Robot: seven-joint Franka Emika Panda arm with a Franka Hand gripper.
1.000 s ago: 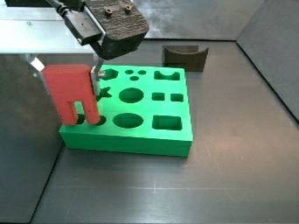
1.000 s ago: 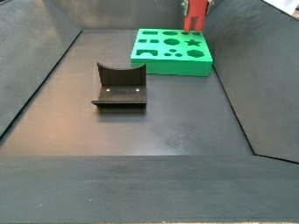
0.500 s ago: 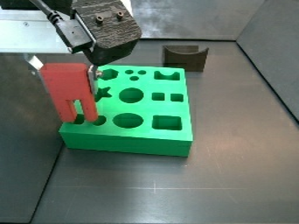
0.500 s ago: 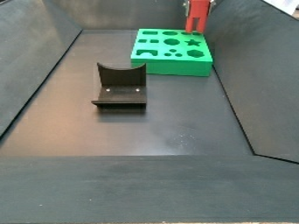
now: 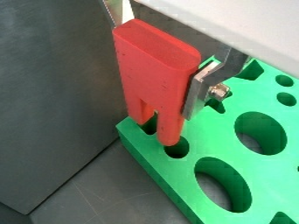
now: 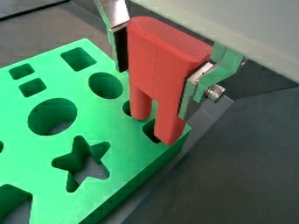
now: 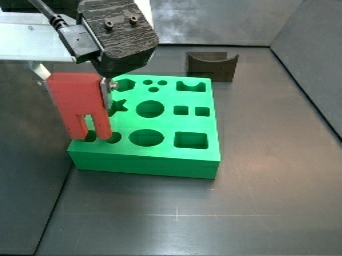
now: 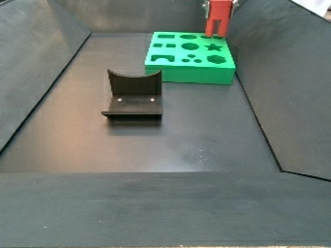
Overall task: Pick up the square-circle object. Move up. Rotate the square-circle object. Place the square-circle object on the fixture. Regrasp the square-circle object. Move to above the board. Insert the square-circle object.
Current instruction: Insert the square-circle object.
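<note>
Over the board's [image 7: 160, 125] corner holes, gripper [image 6: 163, 74] is clamped on the square-circle object [image 6: 163, 74], upright, prongs still just above the cut-outs. Fixture [image 8: 132, 95] empty, well apart. Looks like regrasp is done and insertion about to start; remaining: seat fully, release.

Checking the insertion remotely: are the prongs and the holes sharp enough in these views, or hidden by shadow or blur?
In both wrist views the square-circle object in the gripper is sharp and evenly lit; its prongs are just off the board edge holes. In a side view the object is small and cropped.
</note>
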